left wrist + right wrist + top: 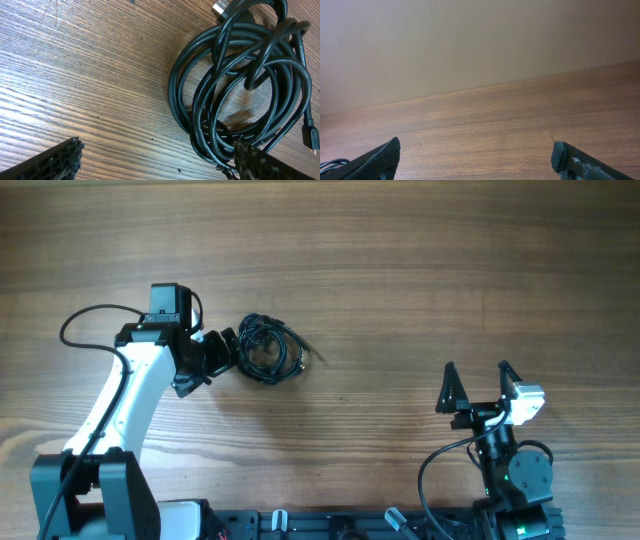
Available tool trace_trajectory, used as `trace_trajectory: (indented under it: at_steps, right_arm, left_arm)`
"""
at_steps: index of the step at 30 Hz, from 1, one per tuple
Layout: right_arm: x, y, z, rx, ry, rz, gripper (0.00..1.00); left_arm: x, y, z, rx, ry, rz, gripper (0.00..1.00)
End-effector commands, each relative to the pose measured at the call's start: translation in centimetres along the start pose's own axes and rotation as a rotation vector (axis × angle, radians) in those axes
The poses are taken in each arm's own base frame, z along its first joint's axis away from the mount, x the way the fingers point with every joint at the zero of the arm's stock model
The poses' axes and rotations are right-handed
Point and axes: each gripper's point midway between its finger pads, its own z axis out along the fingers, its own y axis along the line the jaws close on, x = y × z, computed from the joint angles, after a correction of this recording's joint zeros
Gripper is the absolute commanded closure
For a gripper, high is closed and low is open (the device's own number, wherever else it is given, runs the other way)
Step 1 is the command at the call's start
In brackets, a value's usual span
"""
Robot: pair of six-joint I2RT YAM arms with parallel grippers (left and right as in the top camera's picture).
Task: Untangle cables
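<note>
Two arms stand at the wooden table [400, 260]. From overhead, the left gripper [232, 350] sits left of centre, its tips right at the left edge of the cables [268, 348]. They make one dark clump of coils a little left of the frame's middle, with a single loose end [312, 358] poking out to the right. The right gripper [478, 385] is well apart at the lower right, its two fingers spread in a wide V and holding nothing. The left wrist view shows what overhead cannot: the one bundle fills the upper right of the frame as many overlapping black loops, too knotted for me to count the cords. Two plug ends show, a silvery plug [220, 7] at the top edge and a small plug [312, 137] at the right edge. The left fingers are wide apart at the bottom corners with nothing clamped; the pad [260, 162] at lower right lies just at the lowest loops, touching or not I cannot tell. The right wrist view alone takes in a pale wall [470, 45] beyond the wood, with its two fingers gaping at the bottom corners.
</note>
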Motion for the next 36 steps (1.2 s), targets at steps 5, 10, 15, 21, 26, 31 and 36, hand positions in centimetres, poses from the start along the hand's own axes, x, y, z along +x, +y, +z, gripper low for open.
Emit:
trace_trajectory:
  at_steps: [5,10,15,21,26,31,36]
  right_arm:
    - [-0.1,0.1,0.0,-0.006,-0.004,-0.016,0.00]
    - [-0.1,0.1,0.0,-0.006,-0.004,-0.017,0.00]
    - [-0.1,0.1,0.0,-0.006,-0.004,-0.017,0.00]
    - [-0.1,0.1,0.0,-0.006,-0.004,-0.017,0.00]
    - [-0.1,0.1,0.0,-0.006,-0.004,-0.016,0.00]
    - [-0.1,0.1,0.0,-0.006,-0.004,-0.016,0.00]
    - [-0.1,0.1,0.0,-0.006,-0.004,-0.016,0.00]
  left_arm:
    - [0.1,0.4,0.4,-0.011,0.007,-0.023,0.00]
    - [0.1,0.4,0.4,-0.012,0.008,-0.022,0.00]
    - [-0.3,0.1,0.4,-0.002,-0.011,-0.019,0.00]
    - [-0.9,-0.2,0.4,0.011,-0.034,-0.014,0.00]
    - [-1.6,-0.5,0.3,0.025,-0.061,-0.009,0.00]
    - [-1.6,-0.5,0.3,0.025,-0.061,-0.009,0.00]
    - [-2.0,-0.7,0.3,0.033,-0.076,-0.014,0.15]
